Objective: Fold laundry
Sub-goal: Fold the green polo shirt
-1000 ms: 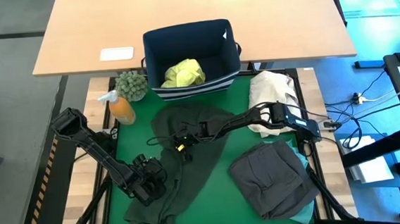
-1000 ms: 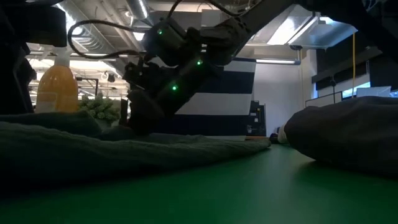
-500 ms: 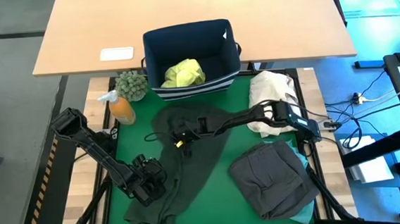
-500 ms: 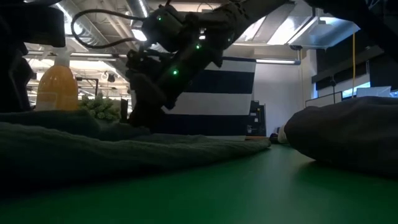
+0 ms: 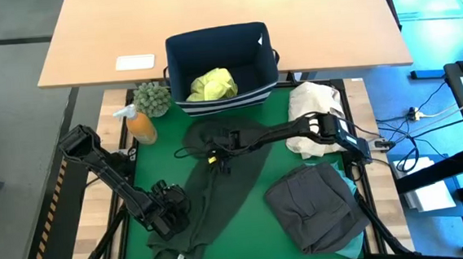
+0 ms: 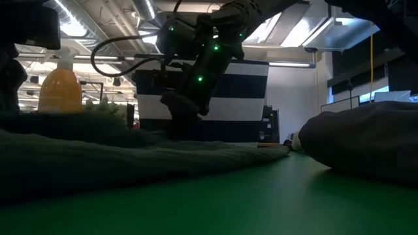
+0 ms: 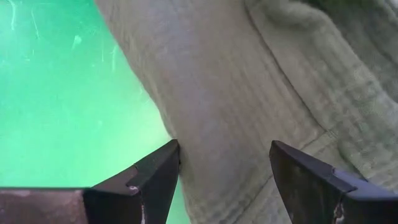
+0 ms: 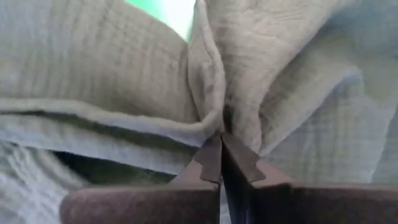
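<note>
So we've got the right gripper [image 5: 214,158] pinched tight on a fold of the dark olive garment [image 5: 219,187], up near its far end in the middle of the green mat [image 5: 254,218], and the right wrist view shows the fingertips [image 8: 222,163] closed with a ridge of cloth squeezed between them. The left gripper [image 7: 221,171] sits low at the near-left end of the same garment with its jaws wide, cloth lying between them but not clamped. Our guess for doing this well: close the left one on that near edge before lifting, then raise both ends evenly so the fabric doesn't bunch or drag. The pinch looks thin, so a slow pull seems safer. Nearby, a charcoal garment [image 5: 314,207] lies at the near right with a sliver of turquoise under its edge, a cream bundle [image 5: 316,107] is at the far right, and the yellow-green shirt [image 5: 212,85] sits in the navy bin [image 5: 179,60]. An orange bottle [image 5: 139,124] and a small plant [image 5: 152,97] stand far left. Beyond the mat there's a wooden tabletop [image 5: 330,24].
</note>
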Motion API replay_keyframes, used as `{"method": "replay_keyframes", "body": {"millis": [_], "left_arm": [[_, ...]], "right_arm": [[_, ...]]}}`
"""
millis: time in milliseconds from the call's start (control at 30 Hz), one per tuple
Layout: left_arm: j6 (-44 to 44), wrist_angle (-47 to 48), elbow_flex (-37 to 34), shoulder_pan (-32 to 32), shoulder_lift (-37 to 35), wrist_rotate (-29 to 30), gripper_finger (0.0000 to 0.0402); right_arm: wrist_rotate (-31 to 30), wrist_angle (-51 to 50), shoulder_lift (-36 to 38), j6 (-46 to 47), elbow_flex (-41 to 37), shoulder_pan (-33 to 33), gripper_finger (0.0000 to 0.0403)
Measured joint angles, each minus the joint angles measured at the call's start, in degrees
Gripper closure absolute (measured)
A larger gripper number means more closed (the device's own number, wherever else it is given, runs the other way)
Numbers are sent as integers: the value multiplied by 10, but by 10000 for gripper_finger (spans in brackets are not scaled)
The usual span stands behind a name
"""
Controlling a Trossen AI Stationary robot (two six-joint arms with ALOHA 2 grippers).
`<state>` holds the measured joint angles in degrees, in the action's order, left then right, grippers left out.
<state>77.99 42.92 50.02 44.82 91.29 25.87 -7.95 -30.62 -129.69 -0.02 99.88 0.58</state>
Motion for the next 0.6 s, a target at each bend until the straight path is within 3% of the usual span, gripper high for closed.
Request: {"method": "replay_keyframes", "body": {"millis": [300, 600], "left_arm": [[10, 13, 0, 0, 0, -3, 160], [9, 37, 0, 0, -38, -60, 159]], "right_arm": [[20, -17, 0, 13, 0, -17, 398], [19, -23, 3, 13, 0, -17, 398]]}}
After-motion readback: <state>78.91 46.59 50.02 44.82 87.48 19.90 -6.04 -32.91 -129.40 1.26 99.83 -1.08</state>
